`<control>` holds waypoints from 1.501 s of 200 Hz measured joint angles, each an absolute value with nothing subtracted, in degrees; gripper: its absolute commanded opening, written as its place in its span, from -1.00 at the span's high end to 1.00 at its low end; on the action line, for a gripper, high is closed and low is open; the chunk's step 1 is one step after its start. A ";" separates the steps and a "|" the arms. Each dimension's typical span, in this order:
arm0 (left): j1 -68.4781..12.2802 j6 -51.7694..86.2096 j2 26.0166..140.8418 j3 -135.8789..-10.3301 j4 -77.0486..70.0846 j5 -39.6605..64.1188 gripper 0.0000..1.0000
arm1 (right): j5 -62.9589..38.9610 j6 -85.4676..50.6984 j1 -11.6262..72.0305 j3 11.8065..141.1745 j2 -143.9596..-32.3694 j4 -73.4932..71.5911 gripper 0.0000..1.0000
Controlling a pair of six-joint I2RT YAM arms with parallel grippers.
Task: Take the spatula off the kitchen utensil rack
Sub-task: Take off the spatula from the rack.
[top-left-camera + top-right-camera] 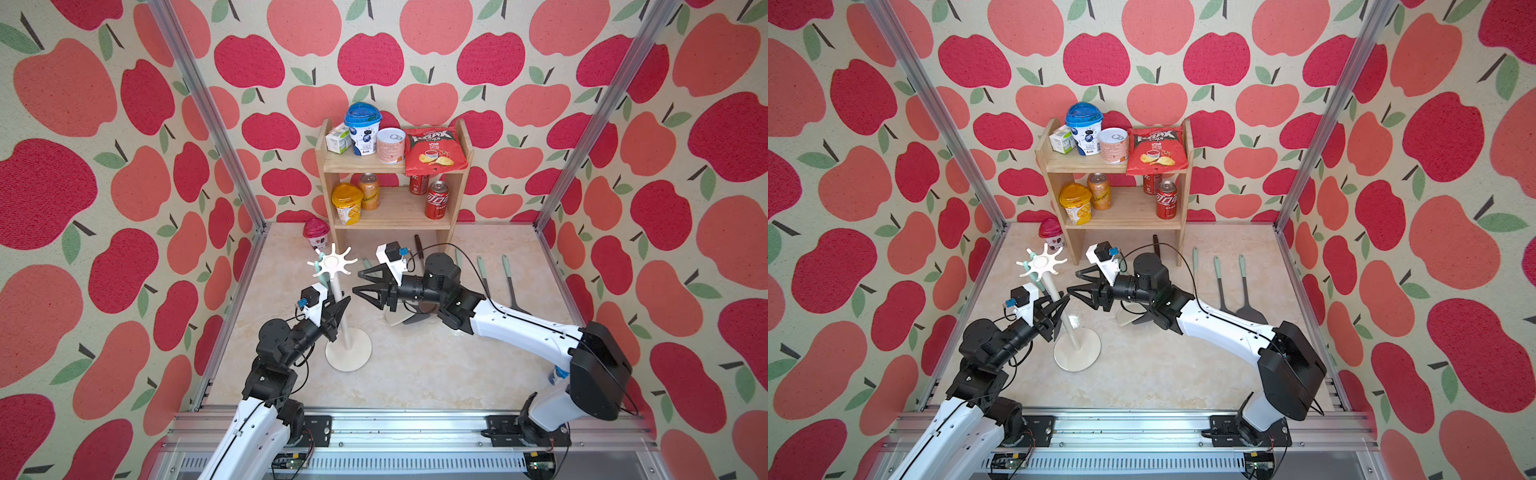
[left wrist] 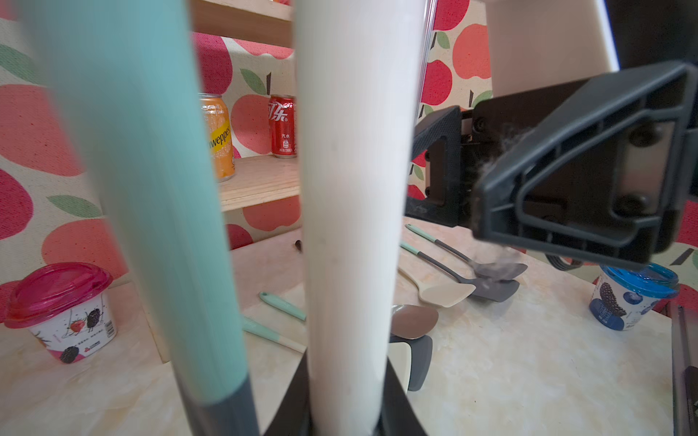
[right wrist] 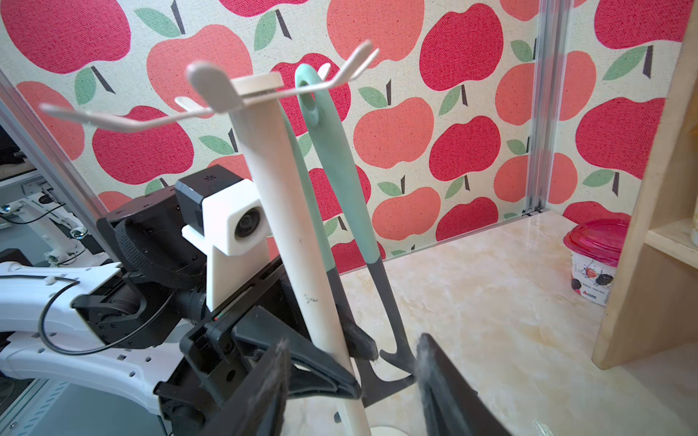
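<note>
Teal spatula point(image 3: 340, 181) hung on rack point(image 1: 332, 262), L gripper point(image 1: 340, 308) clamping pole point(image 2: 351, 188)

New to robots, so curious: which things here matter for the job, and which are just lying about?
In use: kitchen utensil rack, held by left gripper; hanging spatula; open right gripper.
Lying about: wooden shelf with cans and snacks; pink-lidded cup; utensils on the table.

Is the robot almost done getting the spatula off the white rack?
Not yet. Done: the left gripper is clamped on the pole of the kitchen utensil rack. In hand: the open right gripper is still approaching the spatula. To do: close, lift its loop off the prong where it hangs.
</note>
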State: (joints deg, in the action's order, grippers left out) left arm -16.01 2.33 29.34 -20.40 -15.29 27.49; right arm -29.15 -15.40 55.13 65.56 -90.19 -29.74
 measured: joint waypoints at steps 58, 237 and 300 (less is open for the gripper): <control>-16.01 2.33 29.28 -20.38 -15.25 27.49 1.00 | -31.44 -15.68 55.77 69.63 -95.90 -33.87 -0.08; -16.01 1.87 28.75 -20.38 -14.52 27.90 1.00 | -34.52 -15.84 59.53 69.21 -102.72 -55.35 0.36; -16.16 1.63 28.60 -20.40 -14.35 27.90 0.98 | -32.56 -13.65 59.64 68.20 -102.89 -57.01 0.74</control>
State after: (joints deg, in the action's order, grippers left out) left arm -16.16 1.63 28.60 -20.40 -14.35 27.90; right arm -32.56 -13.65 59.64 68.20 -102.89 -57.01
